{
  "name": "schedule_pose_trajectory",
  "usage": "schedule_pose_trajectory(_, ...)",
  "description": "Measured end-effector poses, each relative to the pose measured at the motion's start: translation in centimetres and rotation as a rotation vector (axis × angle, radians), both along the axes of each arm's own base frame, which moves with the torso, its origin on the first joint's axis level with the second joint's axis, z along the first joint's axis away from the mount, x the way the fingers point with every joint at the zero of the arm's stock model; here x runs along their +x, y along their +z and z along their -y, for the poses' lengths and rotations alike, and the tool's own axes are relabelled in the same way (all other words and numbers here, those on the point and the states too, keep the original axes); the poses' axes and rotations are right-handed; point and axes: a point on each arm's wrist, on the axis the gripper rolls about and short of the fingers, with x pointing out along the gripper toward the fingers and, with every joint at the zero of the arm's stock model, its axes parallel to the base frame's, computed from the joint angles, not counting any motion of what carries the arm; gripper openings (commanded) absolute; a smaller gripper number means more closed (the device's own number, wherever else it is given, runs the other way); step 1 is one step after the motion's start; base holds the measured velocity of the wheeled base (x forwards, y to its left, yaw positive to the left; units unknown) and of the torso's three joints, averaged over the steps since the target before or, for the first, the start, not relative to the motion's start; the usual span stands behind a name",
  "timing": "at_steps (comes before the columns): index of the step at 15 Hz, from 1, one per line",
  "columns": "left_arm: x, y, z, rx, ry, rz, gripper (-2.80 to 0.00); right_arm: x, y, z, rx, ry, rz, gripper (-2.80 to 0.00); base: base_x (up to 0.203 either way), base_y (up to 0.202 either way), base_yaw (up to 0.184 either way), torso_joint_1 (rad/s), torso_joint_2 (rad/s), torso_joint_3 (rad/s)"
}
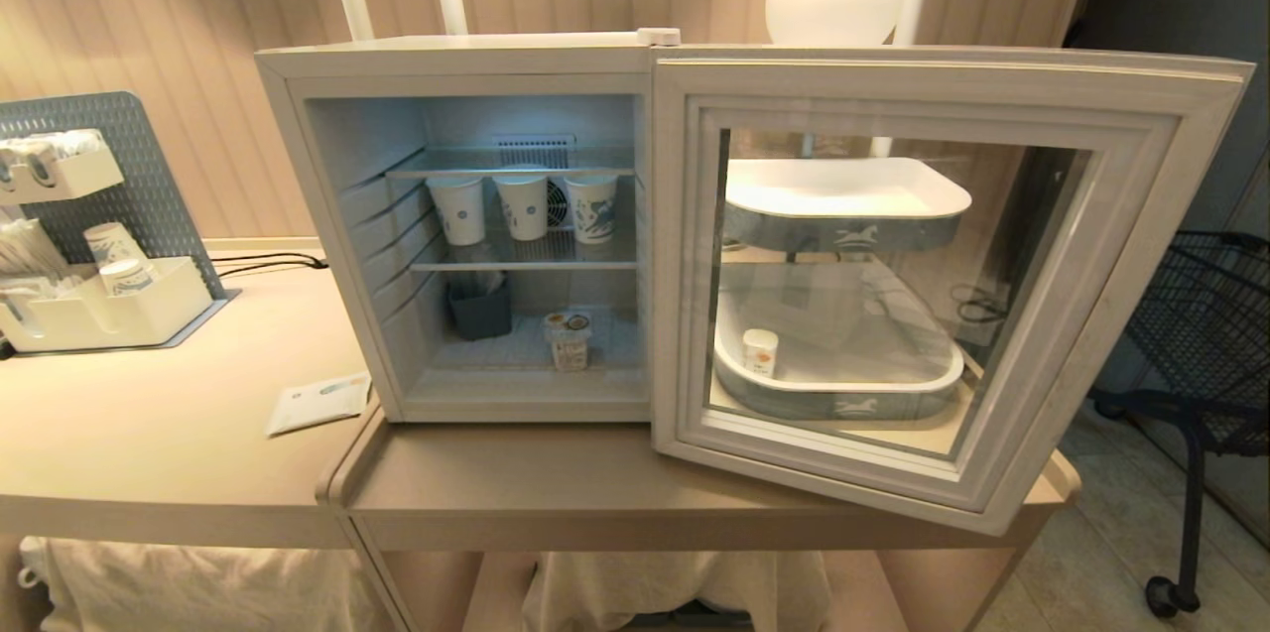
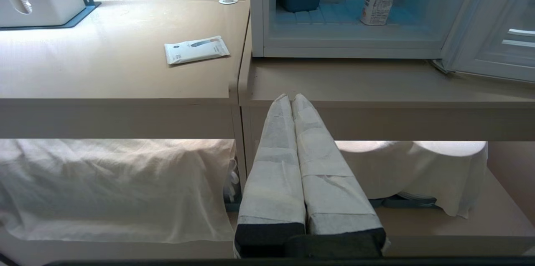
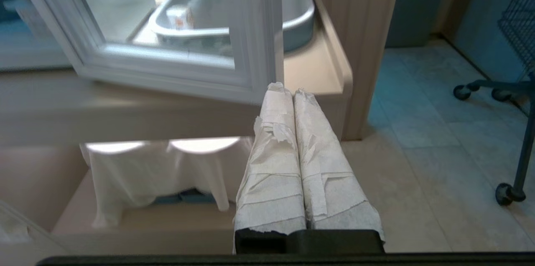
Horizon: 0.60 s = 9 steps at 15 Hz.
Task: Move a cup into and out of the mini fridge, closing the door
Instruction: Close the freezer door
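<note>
The mini fridge (image 1: 298, 116) stands on the counter with its door (image 1: 1121, 334) swung wide open to the right. The cup (image 1: 568, 339), a small white pot with a yellow-orange foil lid, sits on the fridge floor near the front; the left wrist view shows the cup (image 2: 378, 3) too. My left gripper (image 2: 291, 98) hangs shut and empty below the counter edge, in front of the fridge. My right gripper (image 3: 289, 90) is shut and empty, low before the door's outer corner (image 3: 255, 49). Neither arm appears in the head view.
Three paper cups (image 1: 526, 205) stand on the fridge's middle shelf, a dark bin (image 1: 481, 310) on its floor. A tiered tray (image 1: 843, 404) holding a white pot (image 1: 760, 352) with an orange mark shows through the door glass. A packet (image 1: 317, 404) lies left; a black cart (image 1: 1210, 334) stands right.
</note>
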Motion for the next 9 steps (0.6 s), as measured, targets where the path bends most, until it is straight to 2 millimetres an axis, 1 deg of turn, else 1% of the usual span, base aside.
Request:
schedule_pose_trajectory(1,0.0,0.0,0.0,0.0,0.0,0.0,-2.8,-0.1,1.4,0.0,0.03,-0.009,0.012,-2.8,0.0,0.0,0.0,0.0,0.0,0.0)
schedule_pose_trajectory(2,0.0,0.0,0.0,0.0,0.0,0.0,-2.8,0.0,3.4,0.1,0.076,-0.029,0.02,-2.8,0.0,0.0,0.0,0.0,0.0,0.0)
schedule_pose_trajectory(3,0.0,0.0,0.0,0.0,0.0,0.0,-2.8,0.5,5.7,0.1,0.123,-0.056,0.008,-2.8,0.0,0.0,0.0,0.0,0.0,0.0)
schedule_pose_trajectory(4,0.0,0.0,0.0,0.0,0.0,0.0,-2.8,1.6,8.0,0.1,0.161,-0.087,-0.015,-2.8,0.0,0.0,0.0,0.0,0.0,0.0)
schedule_pose_trajectory(5,0.0,0.0,0.0,-0.001,0.0,0.0,-2.8,3.3,10.3,0.2,0.193,-0.122,-0.047,-2.8,0.0,0.0,0.0,0.0,0.0,0.0)
schedule_pose_trajectory(6,0.0,0.0,0.0,-0.001,0.0,0.0,-2.8,5.9,12.5,0.3,0.222,-0.155,-0.088,-2.8,0.0,0.0,0.0,0.0,0.0,0.0)
schedule_pose_trajectory(7,0.0,0.0,0.0,-0.002,0.0,0.0,-2.8,8.8,14.3,0.7,0.246,-0.184,-0.122,-2.8,0.0,0.0,0.0,0.0,0.0,0.0)
schedule_pose_trajectory(8,0.0,0.0,0.0,-0.002,0.0,0.0,-2.8,12.3,15.8,1.4,0.276,-0.211,-0.163,-2.8,0.0,0.0,0.0,0.0,0.0,0.0)
schedule_pose_trajectory(9,0.0,0.0,0.0,-0.001,0.0,0.0,-2.8,16.0,17.0,2.6,0.314,-0.231,-0.191,-2.8,0.0,0.0,0.0,0.0,0.0,0.0)
